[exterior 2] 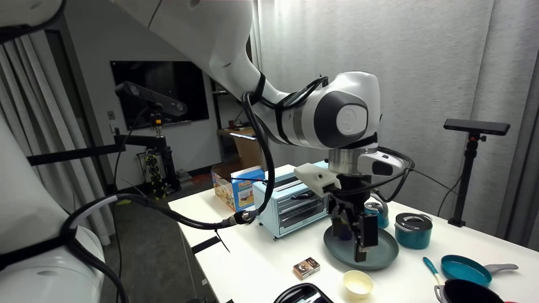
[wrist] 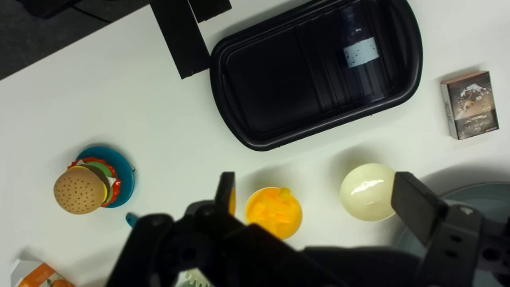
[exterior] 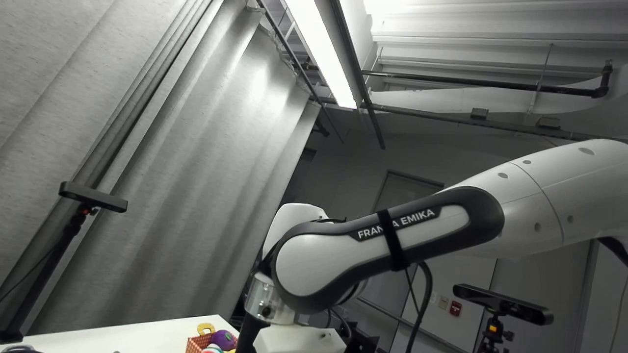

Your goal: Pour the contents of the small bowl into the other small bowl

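While the black two-fingered pincer [wrist: 320, 195] stands with its fingers apart, gripping nothing, above the white bench [wrist: 159, 119], the small round bowl of orange pieces [wrist: 293, 228] sits off-centre below in the wrist view. Grasping appears due: centre first, pinch gently, lift level, then tilt slowly over the glossy cream-coloured bowl [wrist: 368, 192] near it.
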